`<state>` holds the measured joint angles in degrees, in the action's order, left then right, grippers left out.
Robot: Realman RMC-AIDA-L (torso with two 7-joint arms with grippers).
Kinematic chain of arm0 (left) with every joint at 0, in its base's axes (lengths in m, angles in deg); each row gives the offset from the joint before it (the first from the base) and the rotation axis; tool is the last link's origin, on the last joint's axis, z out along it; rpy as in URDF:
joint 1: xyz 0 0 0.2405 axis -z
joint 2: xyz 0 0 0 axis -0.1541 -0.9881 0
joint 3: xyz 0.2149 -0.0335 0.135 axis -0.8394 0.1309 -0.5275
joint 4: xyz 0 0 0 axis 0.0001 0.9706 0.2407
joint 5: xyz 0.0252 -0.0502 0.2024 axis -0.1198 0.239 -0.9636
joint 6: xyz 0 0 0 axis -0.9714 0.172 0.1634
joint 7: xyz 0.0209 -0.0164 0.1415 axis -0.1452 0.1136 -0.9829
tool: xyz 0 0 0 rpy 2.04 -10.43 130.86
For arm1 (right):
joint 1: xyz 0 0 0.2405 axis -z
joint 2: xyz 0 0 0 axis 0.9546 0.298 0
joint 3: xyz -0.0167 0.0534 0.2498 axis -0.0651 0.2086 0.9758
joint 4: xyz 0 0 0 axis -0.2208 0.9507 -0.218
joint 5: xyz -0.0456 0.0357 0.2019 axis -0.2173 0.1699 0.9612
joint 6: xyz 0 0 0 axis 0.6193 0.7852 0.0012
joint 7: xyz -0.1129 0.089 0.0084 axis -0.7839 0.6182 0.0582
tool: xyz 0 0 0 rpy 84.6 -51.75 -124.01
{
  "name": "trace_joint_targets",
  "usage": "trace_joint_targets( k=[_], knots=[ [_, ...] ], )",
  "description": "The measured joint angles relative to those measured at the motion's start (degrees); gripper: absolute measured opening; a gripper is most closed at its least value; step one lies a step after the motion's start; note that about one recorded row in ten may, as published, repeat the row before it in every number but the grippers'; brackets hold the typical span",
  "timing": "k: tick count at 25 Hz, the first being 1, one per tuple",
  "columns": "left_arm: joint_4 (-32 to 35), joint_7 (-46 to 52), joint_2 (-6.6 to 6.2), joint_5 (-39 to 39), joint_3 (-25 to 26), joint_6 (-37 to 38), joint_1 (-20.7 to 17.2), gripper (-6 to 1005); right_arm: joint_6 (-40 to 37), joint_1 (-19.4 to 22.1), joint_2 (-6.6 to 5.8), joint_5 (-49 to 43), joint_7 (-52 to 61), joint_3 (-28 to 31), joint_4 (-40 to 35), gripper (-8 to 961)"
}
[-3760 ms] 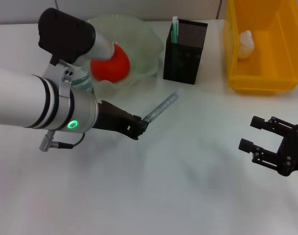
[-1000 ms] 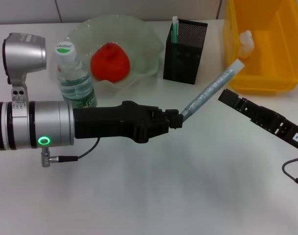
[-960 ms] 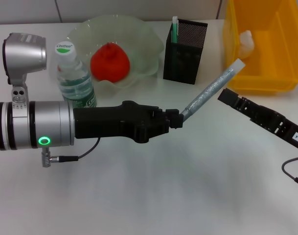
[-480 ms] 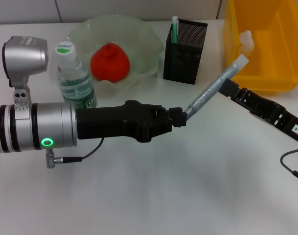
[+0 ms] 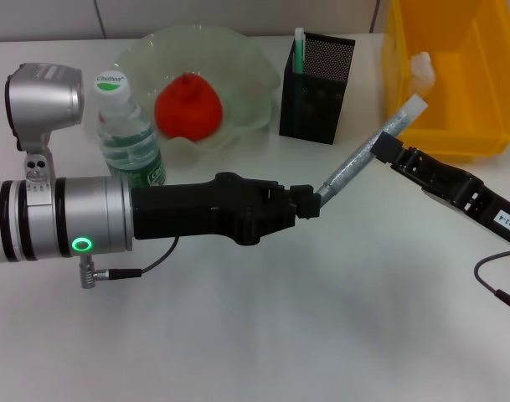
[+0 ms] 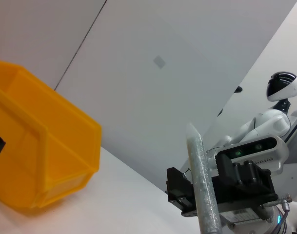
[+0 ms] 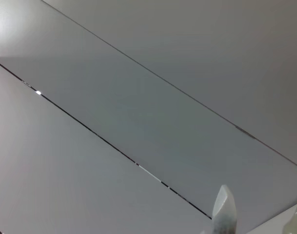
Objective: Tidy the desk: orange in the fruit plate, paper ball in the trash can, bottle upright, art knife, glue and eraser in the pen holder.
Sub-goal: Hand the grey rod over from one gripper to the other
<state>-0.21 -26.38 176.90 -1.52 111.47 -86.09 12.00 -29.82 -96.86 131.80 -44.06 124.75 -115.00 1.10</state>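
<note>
A: How far along is the tidying, taking the pen holder (image 5: 316, 87) as the mark?

B: Largest first: the yellow trash can (image 5: 452, 75) stands to the right of the pen holder with a white paper ball (image 5: 422, 72) inside, so that item looks done; the fruit plate (image 5: 146, 54) to the pen holder's left carries the orange (image 5: 188, 105); the bottle (image 5: 127, 131), left of the pen holder and in front of the plate, stands upright on the bench (image 5: 321, 318); a green-tipped item (image 5: 299, 48) already stands in the pen holder, and I cannot tell what it is.

A: And what is left?

B: The grey speckled glue stick (image 5: 368, 152) at least; it is in the air, in front of the pen holder and a little to its right; no eraser is in view.

A: Who has it?

B: The left gripper (image 5: 303, 202) is clamped on its lower end; the right gripper (image 5: 387, 149) sits at the upper part, beside the pale cap, but whether it has closed on the stick I cannot tell; to my eye this is a handover between arms.

A: Which way does the stick point?

B: Its long axis runs on a slant, low end toward the left gripper, capped end rising toward the trash can; the left wrist view shows it reaching up past the right gripper (image 6: 221, 187).
</note>
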Motion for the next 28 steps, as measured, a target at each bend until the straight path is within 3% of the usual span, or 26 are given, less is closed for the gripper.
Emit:
trace_joint_targets(
  k=[6, 28],
  knots=[
    [0.1, 0.0, 0.0, 0.0, -0.1, 0.0, 0.1, 147, 0.0, -0.1, 0.07, 0.0, -0.1, 0.0, 0.0, 484],
    [0.7, -0.3, 0.06, 0.0, -0.2, -0.3, 0.3, 147, -0.1, -0.8, 0.08, 0.0, -0.2, 0.0, 0.6, 404]
  ],
)
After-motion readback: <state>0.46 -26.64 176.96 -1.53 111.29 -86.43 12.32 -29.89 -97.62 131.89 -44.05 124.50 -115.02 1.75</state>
